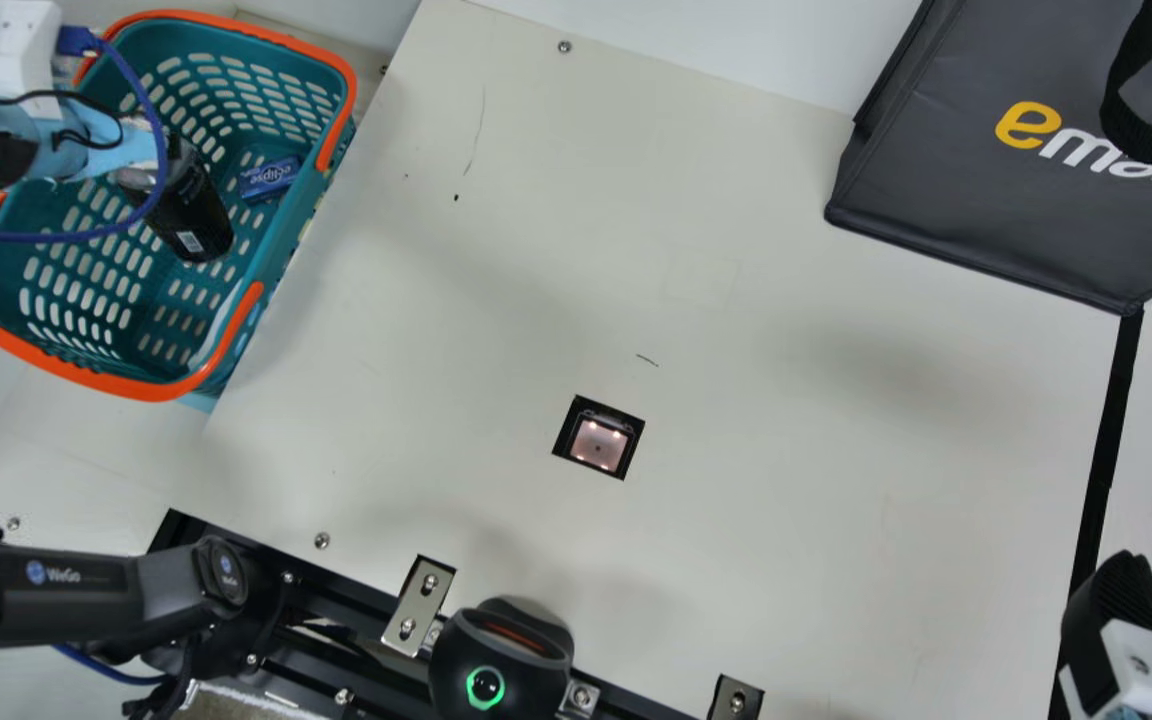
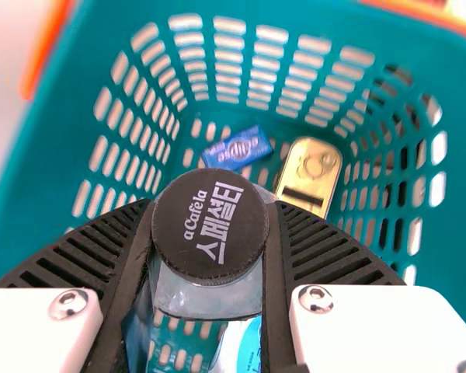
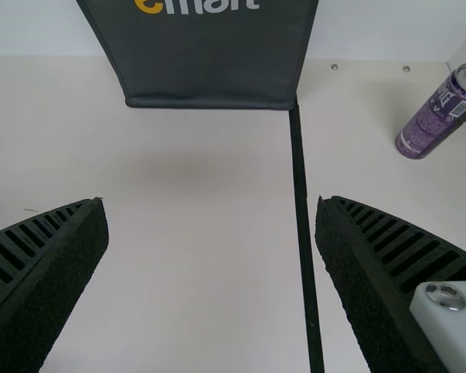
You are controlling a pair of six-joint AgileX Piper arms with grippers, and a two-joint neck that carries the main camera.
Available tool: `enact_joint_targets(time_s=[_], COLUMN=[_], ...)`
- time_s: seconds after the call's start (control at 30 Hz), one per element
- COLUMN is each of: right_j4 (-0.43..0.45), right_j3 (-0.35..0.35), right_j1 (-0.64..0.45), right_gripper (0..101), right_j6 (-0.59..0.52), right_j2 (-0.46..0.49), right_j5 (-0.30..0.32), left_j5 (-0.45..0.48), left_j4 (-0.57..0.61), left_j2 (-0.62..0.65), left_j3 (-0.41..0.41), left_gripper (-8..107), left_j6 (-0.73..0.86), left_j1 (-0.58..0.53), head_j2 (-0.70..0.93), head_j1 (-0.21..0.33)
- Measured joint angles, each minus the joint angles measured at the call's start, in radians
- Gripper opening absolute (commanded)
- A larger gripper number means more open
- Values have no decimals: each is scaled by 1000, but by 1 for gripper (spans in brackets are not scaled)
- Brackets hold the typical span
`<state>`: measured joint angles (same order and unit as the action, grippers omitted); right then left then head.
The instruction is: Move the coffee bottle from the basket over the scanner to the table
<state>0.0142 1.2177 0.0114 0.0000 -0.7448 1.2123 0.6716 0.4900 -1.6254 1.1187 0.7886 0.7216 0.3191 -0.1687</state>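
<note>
Black coffee bottle (image 1: 198, 218) inside teal basket (image 1: 126, 388), dark-capped end pinched between fingers of left gripper (image 1: 141, 165). Blue pack (image 1: 269, 178) and gold item (image 2: 311, 167) in basket too. Right gripper (image 1: 1121, 595) near black strip (image 1: 1108, 440), fingers wide apart. Lit square window (image 1: 598, 444) set in cream table (image 1: 786, 480).

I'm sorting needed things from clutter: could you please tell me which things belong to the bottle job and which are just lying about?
Part of the job: coffee bottle, left tool gripping it, basket, table, lit square window (probably the scanner).
Just lying about: blue packet, gold tin, purple can, dark bag, blue-and-white item.
</note>
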Motion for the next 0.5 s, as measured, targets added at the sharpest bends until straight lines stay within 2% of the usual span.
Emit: enact_joint_targets(time_s=[0.5], right_j4=[0], right_j3=[0], right_j1=[0], right_gripper=[95], right_j6=[0], right_j2=[0], right_j5=[0], left_j5=[34], left_j4=[-45], left_j2=[146], left_j3=[101], left_gripper=[-8], left_j6=[-158], left_j1=[-64], head_j2=[-2], head_j1=[0])
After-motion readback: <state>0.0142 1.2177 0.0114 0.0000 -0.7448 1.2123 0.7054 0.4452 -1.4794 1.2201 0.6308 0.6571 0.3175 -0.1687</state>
